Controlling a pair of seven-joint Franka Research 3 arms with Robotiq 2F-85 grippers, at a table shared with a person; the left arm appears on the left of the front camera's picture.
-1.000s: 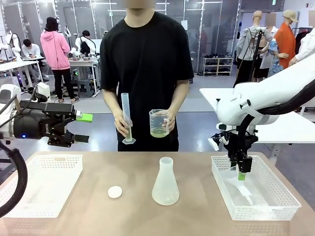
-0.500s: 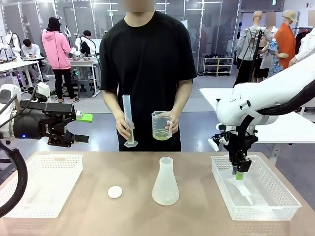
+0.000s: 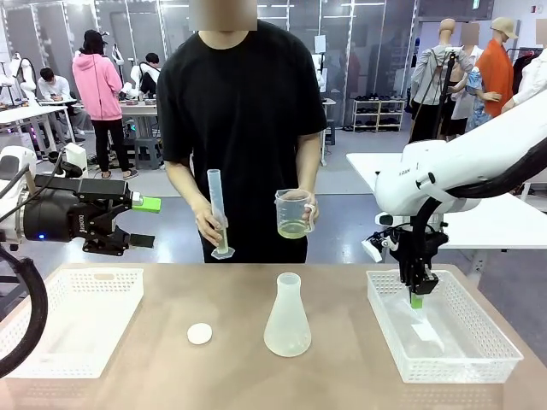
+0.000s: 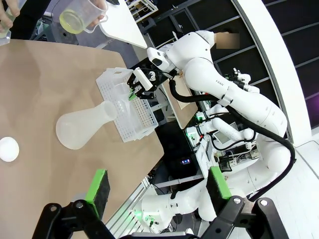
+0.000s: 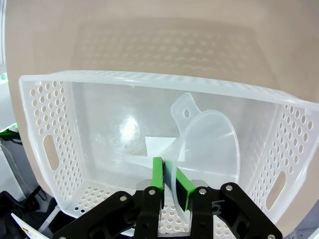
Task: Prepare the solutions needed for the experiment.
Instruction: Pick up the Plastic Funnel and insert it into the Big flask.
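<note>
Where the green pads point(image 5: 157, 174) of the right gripper point(image 5: 168, 172) meet, they are clamped on the thin wall of a clear funnel point(image 5: 209, 144) inside the white basket point(image 5: 45, 114) at the robot's right; whether the funnel has left the basket floor cannot be told. The left gripper point(image 3: 145, 222) hangs above the other basket point(image 3: 94, 275), fingers wide apart with nothing between them. Between the baskets stands the frosted flask point(image 3: 287, 320), upright and seemingly empty, with a small white disc point(image 3: 199, 333) near it on the table point(image 3: 342, 376). The yellow-green solution point(image 3: 292, 229) sits not in the flask but in the beaker point(image 3: 293, 205) held in one hand of the person across the table, whose other hand holds a measuring cylinder point(image 3: 217, 205). The step in hand is judged to be fetching the funnel. The next move would call for lifting it clear of the basket wall. The right wrist view makes the grip on the funnel plain, where the front view gives just a gripper lowered into the basket. The front view adds the person and the liquid, and the left wrist view sets the flask against the right arm.
</note>
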